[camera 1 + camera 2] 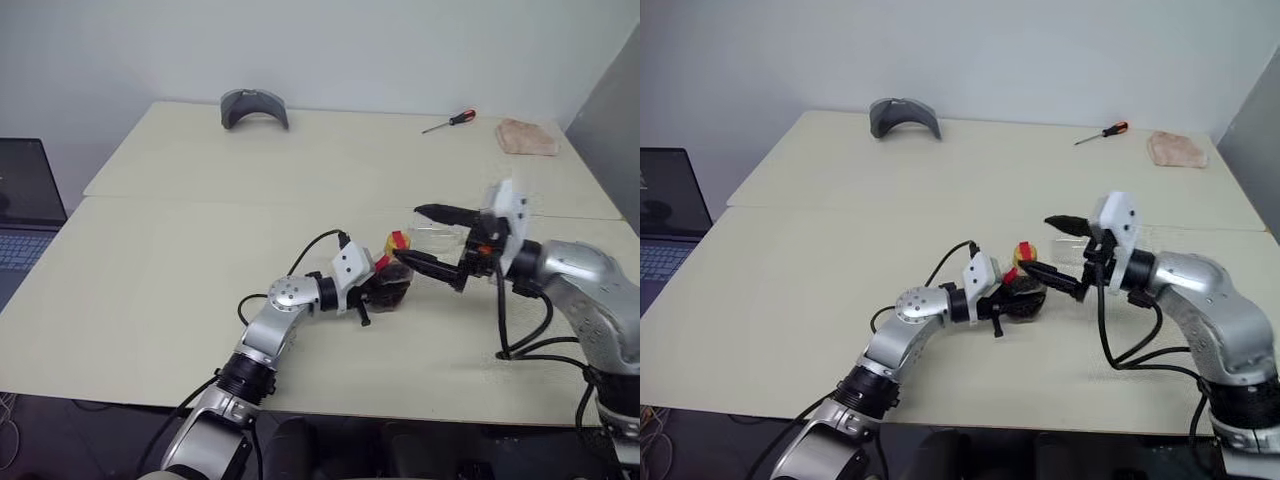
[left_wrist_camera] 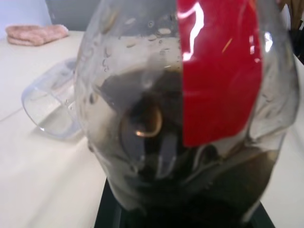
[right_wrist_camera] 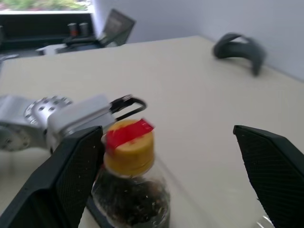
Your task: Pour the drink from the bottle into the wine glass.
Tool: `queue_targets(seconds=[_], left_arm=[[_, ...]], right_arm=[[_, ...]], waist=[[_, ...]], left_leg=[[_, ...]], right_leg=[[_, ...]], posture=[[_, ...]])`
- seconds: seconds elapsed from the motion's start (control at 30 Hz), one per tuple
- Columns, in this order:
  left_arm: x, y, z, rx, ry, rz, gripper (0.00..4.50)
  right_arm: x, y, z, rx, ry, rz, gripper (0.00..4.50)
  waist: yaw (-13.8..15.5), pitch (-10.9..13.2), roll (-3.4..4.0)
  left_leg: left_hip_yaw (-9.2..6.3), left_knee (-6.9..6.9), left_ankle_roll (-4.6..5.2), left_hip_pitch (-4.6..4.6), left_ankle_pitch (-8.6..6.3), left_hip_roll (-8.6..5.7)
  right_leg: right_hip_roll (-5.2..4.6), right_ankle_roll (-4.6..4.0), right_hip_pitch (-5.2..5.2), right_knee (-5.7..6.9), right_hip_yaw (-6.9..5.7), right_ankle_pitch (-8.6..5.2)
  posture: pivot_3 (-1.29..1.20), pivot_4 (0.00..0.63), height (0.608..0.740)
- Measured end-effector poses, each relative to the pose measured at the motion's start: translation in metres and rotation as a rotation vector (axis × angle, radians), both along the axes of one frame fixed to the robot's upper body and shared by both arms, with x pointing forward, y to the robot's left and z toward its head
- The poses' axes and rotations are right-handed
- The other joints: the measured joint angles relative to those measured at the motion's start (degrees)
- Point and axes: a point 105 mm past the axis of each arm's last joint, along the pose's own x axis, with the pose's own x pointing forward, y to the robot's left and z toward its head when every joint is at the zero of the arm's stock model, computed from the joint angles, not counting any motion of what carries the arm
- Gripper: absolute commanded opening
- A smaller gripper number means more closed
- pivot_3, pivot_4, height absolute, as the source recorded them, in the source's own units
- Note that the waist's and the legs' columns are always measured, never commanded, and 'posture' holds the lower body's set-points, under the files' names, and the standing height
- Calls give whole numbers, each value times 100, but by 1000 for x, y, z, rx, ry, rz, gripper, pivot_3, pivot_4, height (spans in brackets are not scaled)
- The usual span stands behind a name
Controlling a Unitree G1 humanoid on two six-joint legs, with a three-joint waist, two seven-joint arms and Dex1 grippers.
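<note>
Beige table [image 1: 180,290] is seen: the bottle [image 1: 392,283] is gripped mid-table by the closed left gripper [image 1: 378,290], yellow cap [image 3: 128,148] still on. Beside it, the right gripper [image 1: 428,240] is spread open. The wine glass [image 1: 440,237] lies toppled; nothing has been poured.

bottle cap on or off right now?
On. The yellow cap sits on the bottle neck, a red strip across its top. The right pincer is open around it, one finger beside the cap.
</note>
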Motion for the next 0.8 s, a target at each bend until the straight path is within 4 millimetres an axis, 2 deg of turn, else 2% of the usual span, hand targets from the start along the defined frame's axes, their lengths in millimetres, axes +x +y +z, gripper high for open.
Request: queue_targets(seconds=[0.1, 0.23, 0.33, 0.43, 0.53, 0.8], left_arm=[[5, -1, 2, -2, -35, 23, 742], [10, -1, -3, -1, -39, 44, 742], [9, -1, -4, -1, -38, 41, 742], [9, -1, -3, -4, -45, 37, 742], [9, -2, -4, -5, -42, 34, 742], [8, -2, -7, -3, -27, 35, 742]], right_arm=[[-10, 10, 2, 51, -21, -73, 4500], [-10, 30, 0, 91, -64, -170, 4500], [-6, 34, -6, 67, -75, -218, 4500], [-2, 33, -8, 46, -98, -249, 4500], [7, 25, -16, 41, -90, -296, 4500], [-1, 12, -34, 17, -56, -283, 4500]], waist=[[-30, 0, 0], [-35, -1, 2], [-34, -1, 2], [-33, -1, 2], [-33, -1, 2], [-33, -1, 2]], left_leg=[[1, -1, 0, 7, 0, 0], [1, -1, -1, 12, 2, -1], [5, 2, -3, 10, 3, -4], [5, 0, -3, 8, 3, -5], [5, -3, -3, 8, 3, -5], [5, -2, -3, 9, 3, -4]], right_leg=[[2, 0, 0, 8, 1, 0], [4, 1, 0, 13, 2, 0], [2, 1, 2, 8, 4, 0], [1, 1, 2, 3, 4, 0], [1, 2, 1, 3, 3, -1], [2, 1, 2, 6, 3, 0]], posture=[[0, 150, 740], [0, 150, 740], [0, 150, 740], [0, 150, 740], [0, 150, 740], [0, 150, 740]])
